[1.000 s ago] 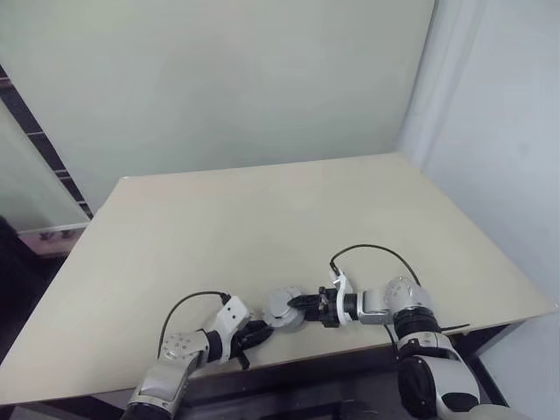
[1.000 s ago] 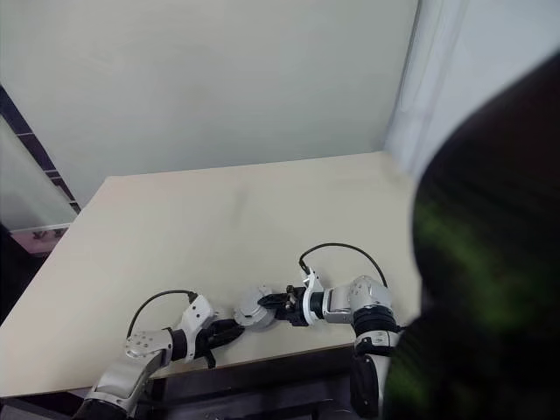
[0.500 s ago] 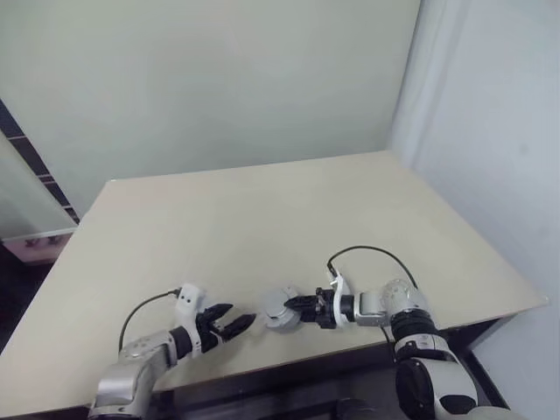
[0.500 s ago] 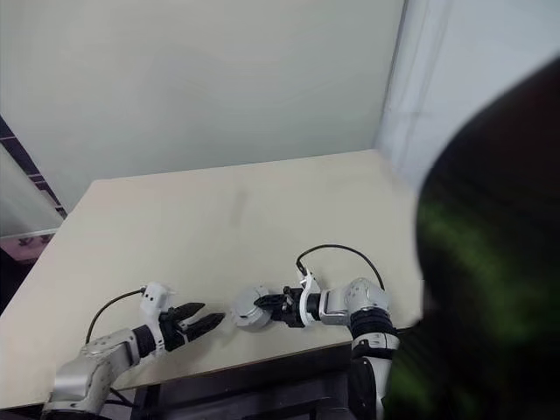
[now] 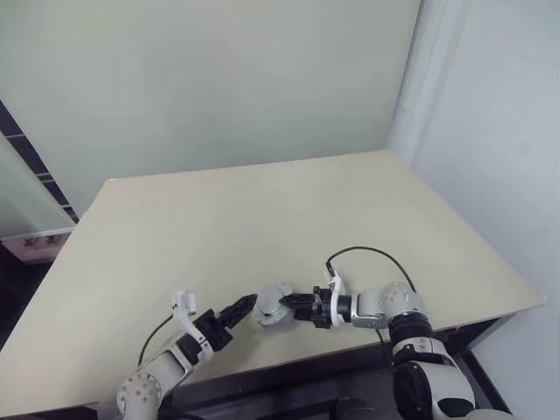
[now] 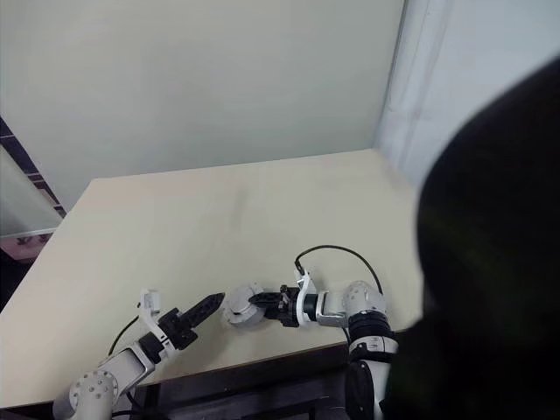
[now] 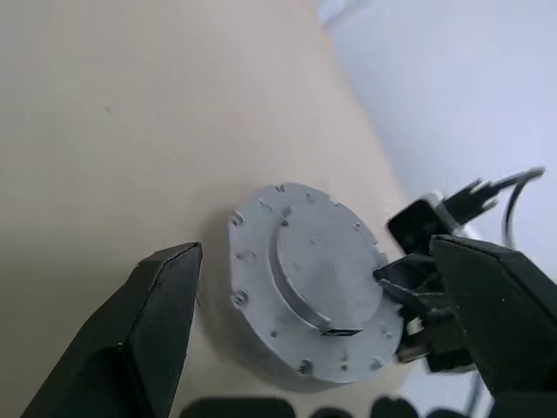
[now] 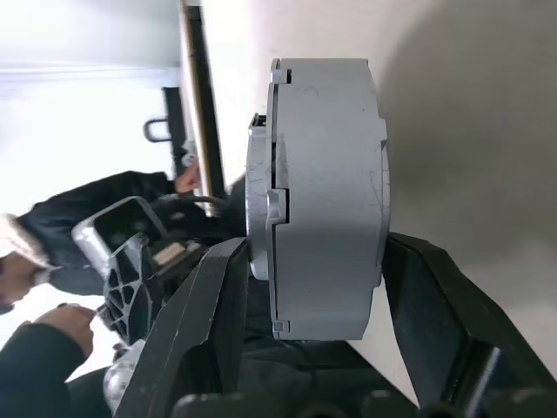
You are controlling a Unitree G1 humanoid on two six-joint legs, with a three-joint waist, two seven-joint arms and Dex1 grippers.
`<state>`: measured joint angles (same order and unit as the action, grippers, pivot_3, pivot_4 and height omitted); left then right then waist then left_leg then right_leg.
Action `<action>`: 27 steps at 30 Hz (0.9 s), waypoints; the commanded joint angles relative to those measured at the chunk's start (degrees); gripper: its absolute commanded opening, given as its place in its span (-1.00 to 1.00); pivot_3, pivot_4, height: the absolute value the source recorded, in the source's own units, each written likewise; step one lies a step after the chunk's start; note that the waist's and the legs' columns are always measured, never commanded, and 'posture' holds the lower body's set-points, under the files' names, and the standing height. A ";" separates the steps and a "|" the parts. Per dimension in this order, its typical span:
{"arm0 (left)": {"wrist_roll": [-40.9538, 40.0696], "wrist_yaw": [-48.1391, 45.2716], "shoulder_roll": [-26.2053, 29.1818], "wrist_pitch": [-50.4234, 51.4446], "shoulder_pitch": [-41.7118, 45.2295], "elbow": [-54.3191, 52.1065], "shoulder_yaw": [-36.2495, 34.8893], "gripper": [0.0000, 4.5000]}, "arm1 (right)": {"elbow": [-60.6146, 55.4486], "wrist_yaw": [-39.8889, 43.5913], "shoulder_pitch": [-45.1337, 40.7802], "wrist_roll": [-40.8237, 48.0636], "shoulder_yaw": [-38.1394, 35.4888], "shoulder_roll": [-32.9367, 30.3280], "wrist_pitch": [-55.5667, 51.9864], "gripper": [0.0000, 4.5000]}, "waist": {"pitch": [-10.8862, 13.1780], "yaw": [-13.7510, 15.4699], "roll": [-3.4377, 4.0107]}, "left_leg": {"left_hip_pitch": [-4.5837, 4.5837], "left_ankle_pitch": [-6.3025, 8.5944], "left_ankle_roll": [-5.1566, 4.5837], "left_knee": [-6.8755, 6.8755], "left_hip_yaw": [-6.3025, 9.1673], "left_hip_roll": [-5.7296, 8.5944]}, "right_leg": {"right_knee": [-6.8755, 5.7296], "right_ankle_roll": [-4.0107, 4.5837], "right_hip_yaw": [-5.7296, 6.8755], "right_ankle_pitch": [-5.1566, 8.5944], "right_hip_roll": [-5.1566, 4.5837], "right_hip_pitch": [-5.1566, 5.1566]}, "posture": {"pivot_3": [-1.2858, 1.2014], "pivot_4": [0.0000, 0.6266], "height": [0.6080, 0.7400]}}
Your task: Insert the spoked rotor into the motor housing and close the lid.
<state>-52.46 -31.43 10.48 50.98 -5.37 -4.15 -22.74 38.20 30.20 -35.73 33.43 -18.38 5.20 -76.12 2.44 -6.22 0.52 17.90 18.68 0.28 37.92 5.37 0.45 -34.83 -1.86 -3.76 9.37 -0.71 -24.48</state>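
The table (image 5: pixel 262 219), pale beige, fills most of the head views, with a plain wall behind it. The right arm lies along the near edge, its gripper (image 5: pixel 284 304) pointing toward the robot's left and clenched on the housing (image 5: pixel 269 308), a thick round grey metal body with a raised disc on one face. In the right wrist view the two black fingers (image 8: pixel 209 322) press on opposite sides of the housing's rim (image 8: pixel 322 192), which stands on edge between them; a seam runs around it, so the lid may already be seated, though I cannot be sure from these angles. The left gripper (image 5: pixel 236 311) sits just beside the housing on its left, fingers spread wide and holding nothing. In the left wrist view its fingers (image 7: pixel 148 322) frame the housing's flat face without touching it. A person in dark sleeves (image 8: pixel 43 252) shows past the table's edge in the right wrist view.
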 commanded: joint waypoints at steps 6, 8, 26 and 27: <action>-11.26 6.38 -4.46 2.63 0.01 -0.69 -4.70 1.00 | -7.31 1.62 -2.71 7.64 -2.42 2.81 -0.61 -0.05 | 0.04 0.09 -0.09 | 0.11 0.00 0.01 0.02 0.03 0.03 | 0.05 0.00 0.00 0.00 -0.01 -0.04 | 0.03 -1.00 1.00; -12.93 7.30 -5.52 2.69 0.17 -0.76 -4.69 1.00 | -7.96 1.33 -2.94 8.34 -2.55 3.26 -0.92 -0.05 | 0.06 0.09 -0.12 | 0.15 0.00 0.01 0.04 0.02 0.04 | 0.05 0.00 0.00 0.00 -0.02 -0.07 | 0.03 -1.00 1.00; -19.74 9.77 -8.88 1.34 3.12 1.87 -2.79 0.42 | -10.42 0.07 -2.45 9.21 -1.20 3.78 -2.56 -0.05 | 0.08 0.08 -0.16 | 0.56 0.00 0.02 0.16 0.04 0.07 | 0.04 0.01 -0.02 0.00 0.00 -0.28 | 0.03 -1.00 1.00; -19.80 9.81 -8.79 1.35 3.15 1.97 -2.67 0.27 | -10.48 0.05 -2.46 9.25 -1.23 3.74 -2.67 -0.05 | 0.08 0.07 -0.16 | 0.56 0.00 0.02 0.18 0.04 0.08 | 0.03 0.01 -0.03 -0.01 0.01 -0.34 | 0.03 -1.00 1.00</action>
<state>-70.47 -21.08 1.48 52.01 -3.16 -1.26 -26.11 30.24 29.70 -36.32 39.88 -19.49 7.85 -78.69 2.52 -6.15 0.35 18.47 18.68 0.29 38.12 5.39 0.53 -34.82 -1.86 -3.80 9.36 -0.70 -24.86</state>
